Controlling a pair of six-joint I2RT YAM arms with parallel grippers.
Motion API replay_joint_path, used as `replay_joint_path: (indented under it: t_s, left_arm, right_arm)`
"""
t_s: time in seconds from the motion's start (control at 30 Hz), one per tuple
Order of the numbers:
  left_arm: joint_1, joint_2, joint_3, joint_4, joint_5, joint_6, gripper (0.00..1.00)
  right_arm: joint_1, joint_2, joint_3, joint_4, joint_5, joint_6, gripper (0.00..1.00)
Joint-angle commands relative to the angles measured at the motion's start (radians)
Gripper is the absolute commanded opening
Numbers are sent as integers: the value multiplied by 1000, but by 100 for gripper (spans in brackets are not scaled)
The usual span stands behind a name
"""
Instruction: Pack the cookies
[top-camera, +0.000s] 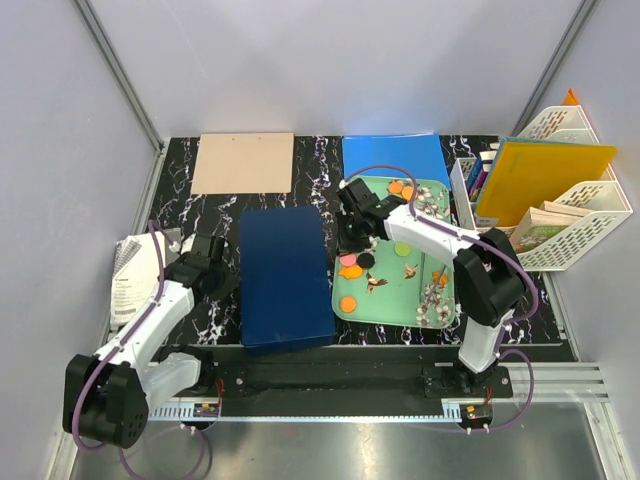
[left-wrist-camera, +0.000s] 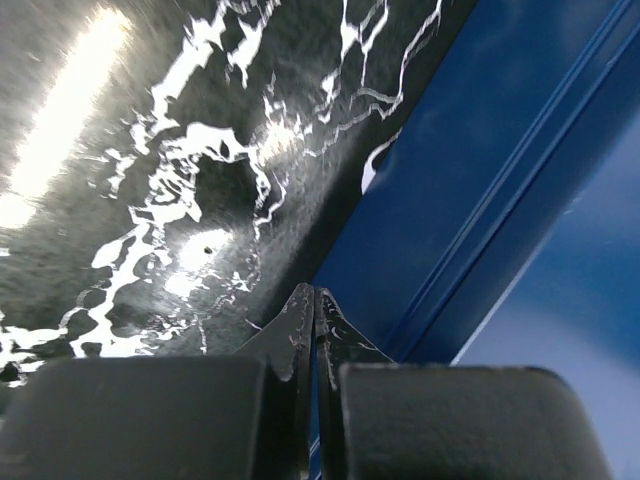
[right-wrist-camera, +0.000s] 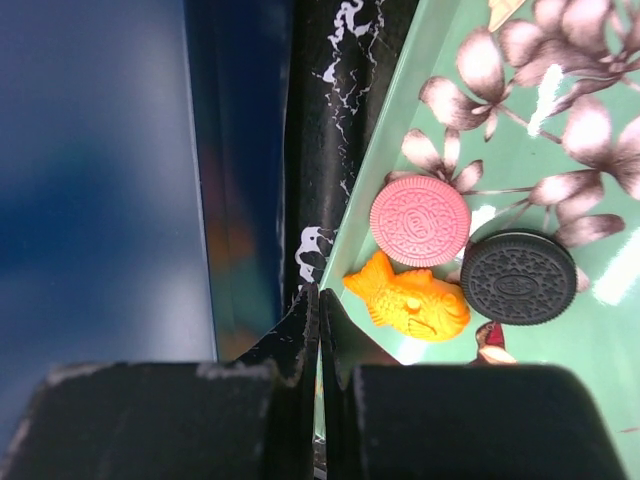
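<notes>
Right gripper (right-wrist-camera: 318, 305) hovering pinched together, empty, over rim of mint-green floral tray (right-wrist-camera: 372, 165) near pink round cookie (right-wrist-camera: 420, 221); risking clipping rim; left gripper (left-wrist-camera: 313, 305) likewise pinched, empty.

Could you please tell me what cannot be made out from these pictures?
- Top view: the closed blue box hides its contents.
- Top view: the right arm covers part of the tray.
- Right wrist view: the body of the right gripper cuts off the shape below the black cookie.
- Left wrist view: the frame edge cuts off the box.
</notes>
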Motion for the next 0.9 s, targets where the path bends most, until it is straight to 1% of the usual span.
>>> replay_joint_path:
  t_s: [0.0,0.3,0.43,0.5,0.67,0.73,0.87]
  left_arm:
    - [7,-9,-40,118,93,-40,0]
    - [11,7,-83,187,142,-48,0]
    - [14,4,-80,184,139,-42,0]
    - [20,-12,-69,156,118,-31,0]
    - [79,-38,-48,52,52,11,0]
    - [103,-32,-59,44,58,35,0]
    - [151,-1,-106,64,123,41,0]
  right_arm:
    - [24,28,36,26,-37,7,0]
    - [102,76,92,19,-52,14,0]
    - [121,97,130,-4,-47,13,0]
    - [127,99,139,-12,-41,11,0]
    - [131,102,156,-29,-28,8,0]
    - [131,105,161,-33,-20,7,0]
    - [131,111,159,-38,-9,5,0]
